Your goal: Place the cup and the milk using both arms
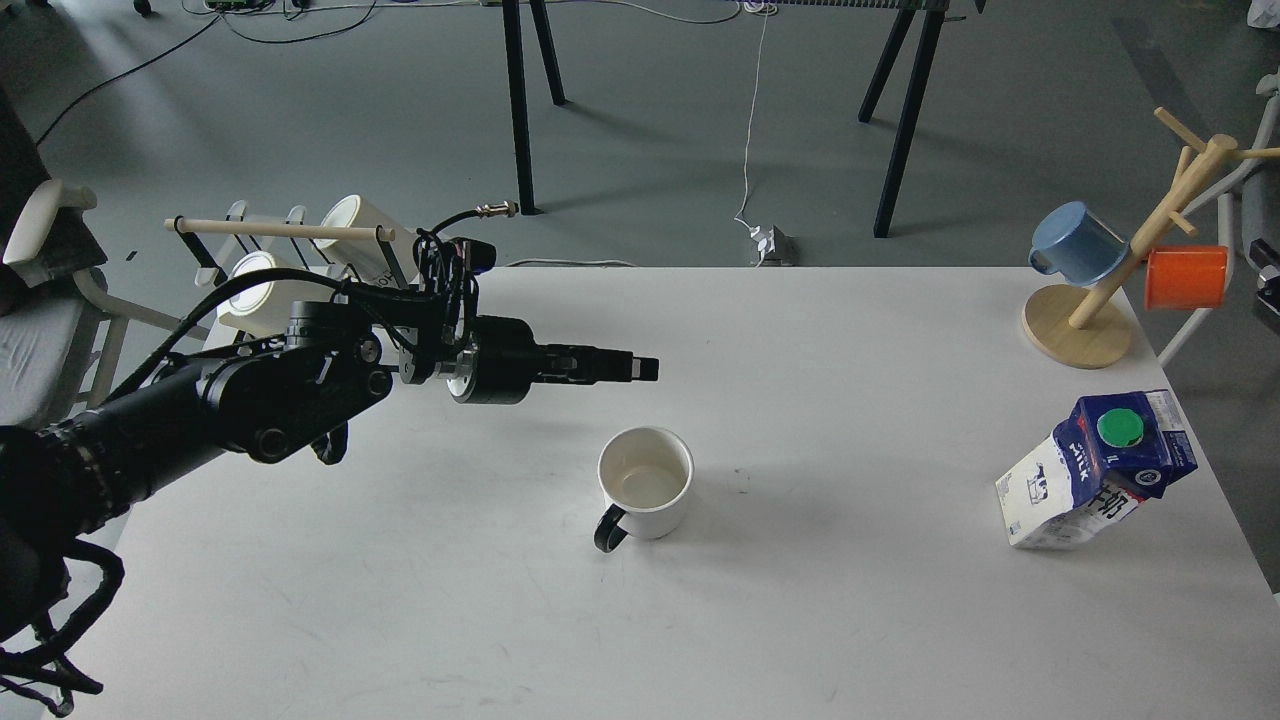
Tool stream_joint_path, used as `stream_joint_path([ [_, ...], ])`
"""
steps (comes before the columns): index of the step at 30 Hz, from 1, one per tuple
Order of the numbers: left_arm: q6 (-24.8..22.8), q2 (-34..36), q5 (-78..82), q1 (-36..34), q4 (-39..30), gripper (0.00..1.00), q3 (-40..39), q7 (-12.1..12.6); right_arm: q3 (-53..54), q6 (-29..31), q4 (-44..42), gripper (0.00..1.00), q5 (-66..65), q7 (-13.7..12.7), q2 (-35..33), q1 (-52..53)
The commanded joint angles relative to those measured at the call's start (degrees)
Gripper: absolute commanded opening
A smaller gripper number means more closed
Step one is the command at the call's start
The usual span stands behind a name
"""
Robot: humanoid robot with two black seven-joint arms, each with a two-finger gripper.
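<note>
The cup [645,485] is a white mug with a black loop handle. It stands upright near the middle of the white table [860,350], handle toward the front left. My left gripper [640,368] hovers behind and above the cup, apart from it, and holds nothing. Its dark fingers lie in one line, so I cannot tell whether they are open. The milk [1095,470], a blue and white carton with a green cap, stands at the right edge of the table, upright. My right gripper just shows at the right edge of the view.
A black wire rack [300,270] with two cream mugs stands at the table's back left, behind my left arm. A wooden mug tree [1090,320] with a blue mug [1075,243] and an orange mug [1185,277] stands at the back right.
</note>
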Motion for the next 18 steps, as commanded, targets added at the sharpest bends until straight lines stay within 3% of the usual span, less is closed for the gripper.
stream_joint_path([
  [1, 0.0, 5.3, -11.7, 0.4, 0.0, 0.84, -5.3, 0.0, -0.1, 0.0, 1.1, 0.97, 9.6, 0.0, -3.2, -3.3],
  [10, 0.0, 17.6, -49.4, 3.1, 5.5, 0.89, -10.3, 0.0, 2.8, 0.0, 3.0, 0.97, 15.8, 0.0, -7.5, -23.4],
  [18, 0.0, 20.8, -52.9, 7.2, 6.2, 0.9, -11.1, 0.0, 3.0, 0.0, 3.8, 0.97, 15.6, 0.0, -5.8, -36.4],
])
